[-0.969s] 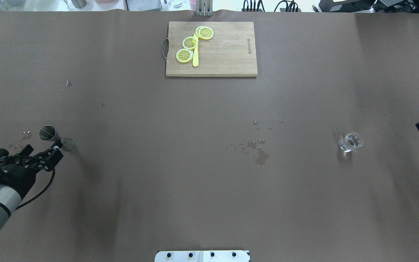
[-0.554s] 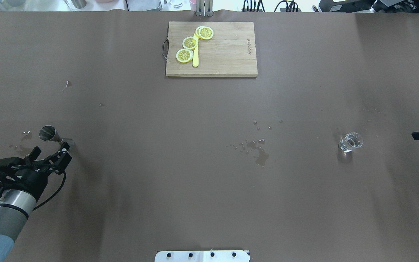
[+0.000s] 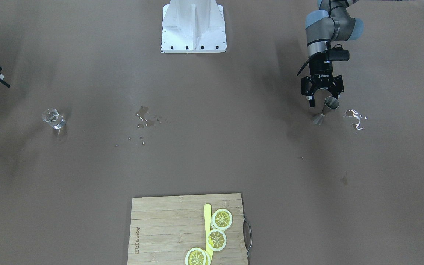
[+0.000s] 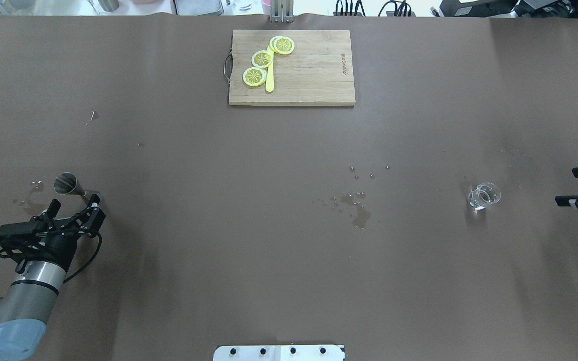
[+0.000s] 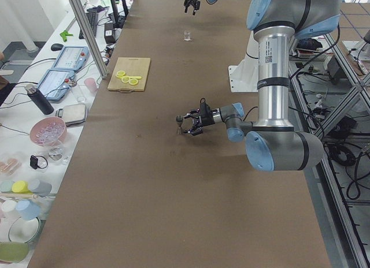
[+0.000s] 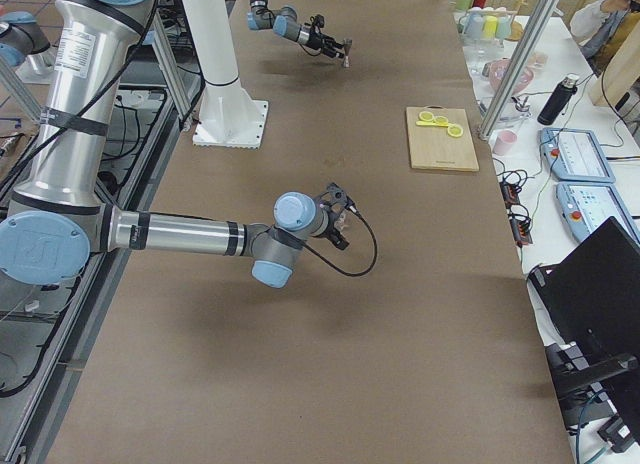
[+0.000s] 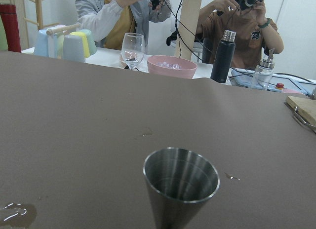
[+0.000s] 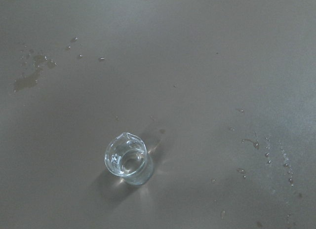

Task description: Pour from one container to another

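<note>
The grey steel jigger (image 4: 67, 183) stands upright at the table's left side, also in the front view (image 3: 327, 107) and close up in the left wrist view (image 7: 181, 185). My left gripper (image 4: 76, 201) is open right behind it, its fingertips level with the jigger's upper cone, not touching. The small clear glass tumbler (image 4: 483, 195) stands far off on the right, holding a little liquid in the right wrist view (image 8: 127, 161). My right gripper (image 4: 567, 187) is open and well to the tumbler's right, apart from it.
A wooden cutting board (image 4: 314, 75) with lemon slices (image 4: 261, 59) and a yellow knife lies at the far middle. Spilled droplets (image 4: 358, 210) dot the table's centre, and a wet patch (image 4: 30, 203) lies beside the jigger. The robot's base plate (image 4: 279, 352) is at the near edge.
My left gripper has come down and turned to line up behind the jigger. My right gripper has come further in from the right edge toward the tumbler. Neither container moved.
</note>
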Motion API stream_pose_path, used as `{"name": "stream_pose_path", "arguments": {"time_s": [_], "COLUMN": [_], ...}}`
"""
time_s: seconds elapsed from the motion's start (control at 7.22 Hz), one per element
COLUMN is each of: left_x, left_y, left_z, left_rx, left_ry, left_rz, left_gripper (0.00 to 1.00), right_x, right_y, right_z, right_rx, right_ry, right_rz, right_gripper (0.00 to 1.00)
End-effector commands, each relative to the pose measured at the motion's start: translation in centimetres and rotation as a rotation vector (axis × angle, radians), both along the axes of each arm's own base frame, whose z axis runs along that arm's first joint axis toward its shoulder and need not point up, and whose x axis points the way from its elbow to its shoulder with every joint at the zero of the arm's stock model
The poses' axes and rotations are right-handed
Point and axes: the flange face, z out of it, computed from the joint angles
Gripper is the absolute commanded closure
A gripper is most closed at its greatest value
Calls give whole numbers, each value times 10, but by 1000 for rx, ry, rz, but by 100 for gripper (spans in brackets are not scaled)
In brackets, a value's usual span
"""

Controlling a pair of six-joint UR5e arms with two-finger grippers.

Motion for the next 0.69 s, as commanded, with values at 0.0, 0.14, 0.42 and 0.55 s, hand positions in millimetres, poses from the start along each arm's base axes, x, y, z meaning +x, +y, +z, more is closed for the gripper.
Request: {"name": "stream_pose_path", "arguments": {"time_s": [0.0, 0.14, 0.42, 0.55], "left_x": [-1, 0, 5, 4], "left_y": [-8, -12, -21, -21], "left_z": [2, 2, -7, -5], "left_rx": [1, 3, 5, 5], "left_ry": [-9, -11, 9, 5], "left_rz": [-18, -27, -44, -47], "left_gripper": [3, 3, 4, 11], "right_x": [-37, -56, -82, -92], "right_y": [7, 12, 13, 14], "right_z": [-2, -4, -7, -8], "right_rx": [-36, -40, -53, -40], "right_ry": [-20, -34, -29, -22], "right_rz": [50, 79, 152, 166], "right_gripper": [0, 0, 1, 1]}}
